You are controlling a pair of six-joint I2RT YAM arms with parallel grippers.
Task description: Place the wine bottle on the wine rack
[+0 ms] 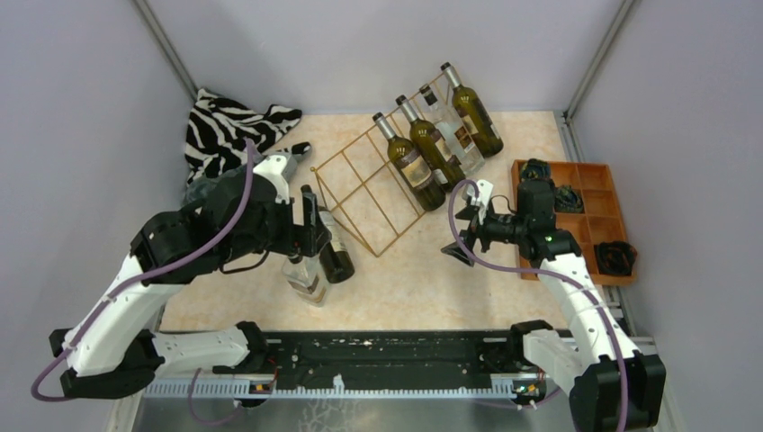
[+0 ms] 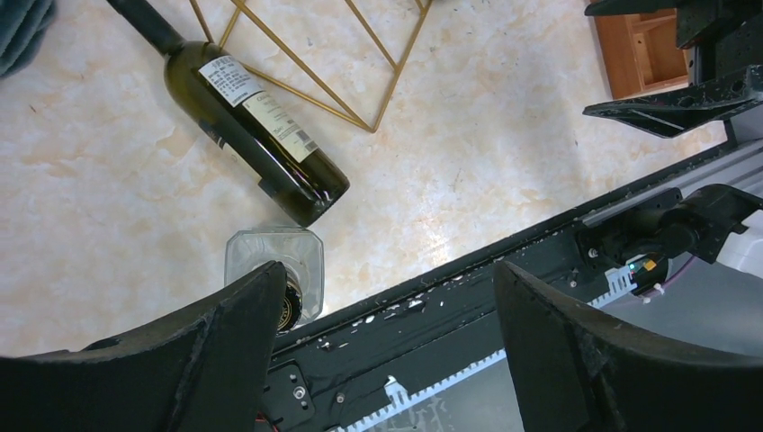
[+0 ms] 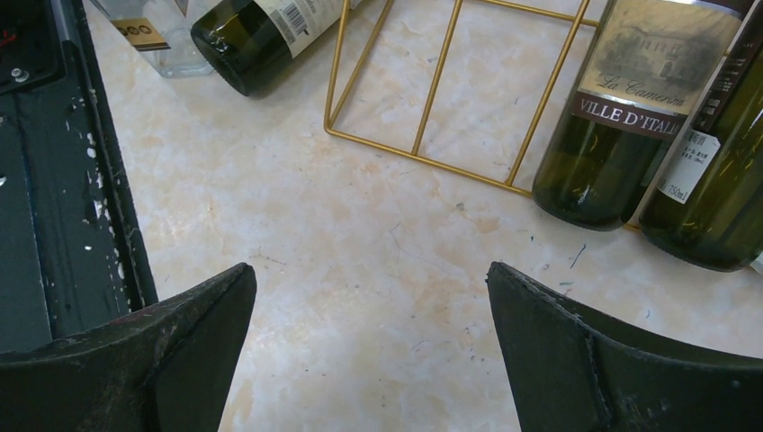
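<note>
A beige marbled table seen from above, with two robot arms bolted at its near edge.

At the far left corner lies a crumpled zebra-striped cloth [image 1: 229, 126]. Just nearer, the left gripper [image 2: 385, 274] hangs above the table with its fingers spread wide and nothing between them. This looks like a pose for coming down on a bottle.

Below it, left of centre and close to the near edge, two bottles are loose on the table. The dark green wine bottle [image 2: 256, 126] lies on its side, base towards the near edge and neck pointing to the far left. It is just beside the rack's left foot and is not yet on the rack. A clear glass bottle [image 2: 274, 261] sits just beside its base, next to one finger.

In the middle stands the gold wire wine rack [image 3: 416, 150], a sloping grid of cells. Its left cells hold nothing. Its right end carries four bottles side by side, three green ones [image 1: 412, 162] and one clear one [image 1: 453, 130]. Their bases are low and their necks point to the far edge, so the slope likely keeps them from sliding.

The right gripper [image 3: 373, 279] hovers over bare table near the rack's right foot, fingers wide apart and holding nothing.

Along the right edge sits an orange compartment tray [image 1: 589, 175]. Some compartments hold small dark items [image 1: 616, 256], too small to identify.
</note>
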